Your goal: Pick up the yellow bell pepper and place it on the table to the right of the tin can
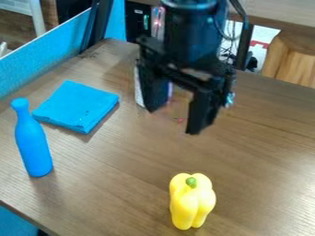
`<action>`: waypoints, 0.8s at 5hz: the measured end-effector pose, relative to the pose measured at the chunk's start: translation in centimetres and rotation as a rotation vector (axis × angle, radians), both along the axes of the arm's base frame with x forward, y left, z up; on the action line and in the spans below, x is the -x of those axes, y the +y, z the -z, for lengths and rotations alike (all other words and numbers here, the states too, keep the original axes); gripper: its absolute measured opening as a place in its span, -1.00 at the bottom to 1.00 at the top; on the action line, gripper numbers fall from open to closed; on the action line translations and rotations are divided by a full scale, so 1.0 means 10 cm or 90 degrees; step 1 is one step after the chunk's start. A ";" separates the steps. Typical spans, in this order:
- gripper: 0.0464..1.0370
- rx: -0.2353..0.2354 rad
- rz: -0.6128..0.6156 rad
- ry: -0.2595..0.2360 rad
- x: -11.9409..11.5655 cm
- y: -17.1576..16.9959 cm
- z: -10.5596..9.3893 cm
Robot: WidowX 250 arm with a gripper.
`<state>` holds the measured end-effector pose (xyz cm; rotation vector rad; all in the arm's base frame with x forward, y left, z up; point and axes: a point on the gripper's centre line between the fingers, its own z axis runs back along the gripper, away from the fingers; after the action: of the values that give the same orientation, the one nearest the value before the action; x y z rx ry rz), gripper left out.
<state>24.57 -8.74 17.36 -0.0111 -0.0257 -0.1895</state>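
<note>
The black gripper [175,120] hangs over the upper middle of the table, open, with its two fingers spread apart and nothing held between them. Below it in the view, towards the front edge, a yellow bell pepper [192,201] with a green stem rests on the wood. At the left stands a blue bottle [33,143], shaped like a bowling pin. A folded blue cloth [76,106] lies behind the bottle, left of the gripper. The gripper touches none of these.
The brown wooden table [265,152] spans most of the view. A blue partition [37,60] runs along its left side. Behind the gripper is a partly hidden whitish object [138,87]. Cables hang near the arm, and a wooden chair [292,60] stands beyond the far edge.
</note>
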 end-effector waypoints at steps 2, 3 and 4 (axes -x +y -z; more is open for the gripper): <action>0.93 -0.050 0.035 -0.036 0.02 -0.19 0.21; 0.93 -0.050 0.066 -0.055 0.02 -0.23 0.29; 0.93 -0.045 0.091 -0.070 0.00 -0.27 0.34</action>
<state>24.56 -11.47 14.01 0.0684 -0.1282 -0.3333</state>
